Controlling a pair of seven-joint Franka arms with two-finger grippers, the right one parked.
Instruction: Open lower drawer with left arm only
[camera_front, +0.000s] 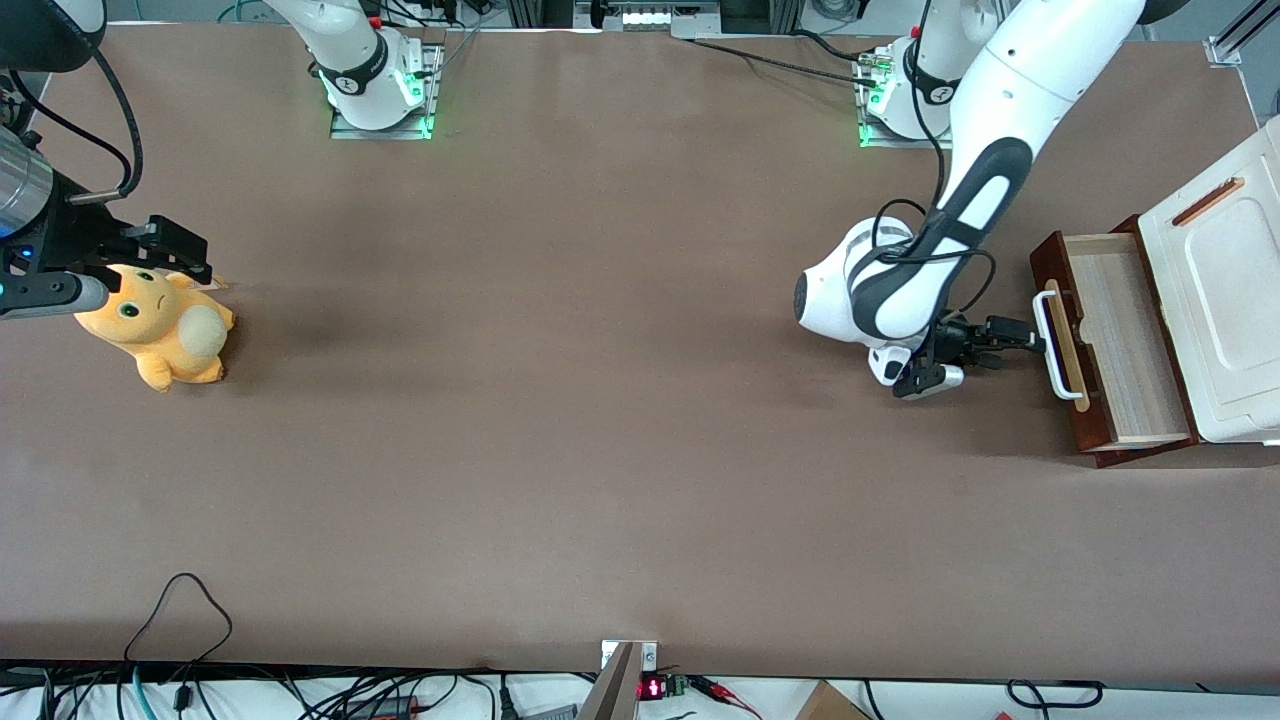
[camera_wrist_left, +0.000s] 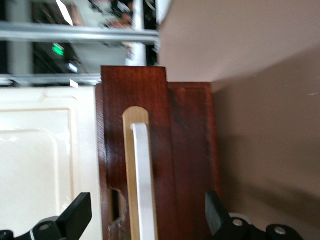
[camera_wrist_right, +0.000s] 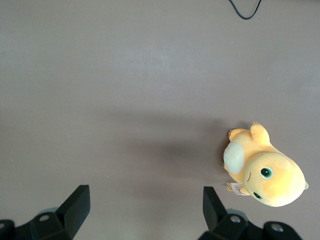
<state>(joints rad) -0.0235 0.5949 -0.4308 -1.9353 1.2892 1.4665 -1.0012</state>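
Note:
The lower drawer stands pulled out of the cabinet, with its light wood inside showing. Its dark reddish-brown front carries a white bar handle on a pale wood strip. My left arm reaches down in front of the drawer. Its black gripper sits just at the handle. In the left wrist view the gripper is open wide, with the handle and drawer front between the fingers, which do not touch it.
The cabinet's white moulded top with an orange-brown slot sits above the drawer at the working arm's end of the table. An orange plush toy lies toward the parked arm's end. Cables trail at the table edge nearest the front camera.

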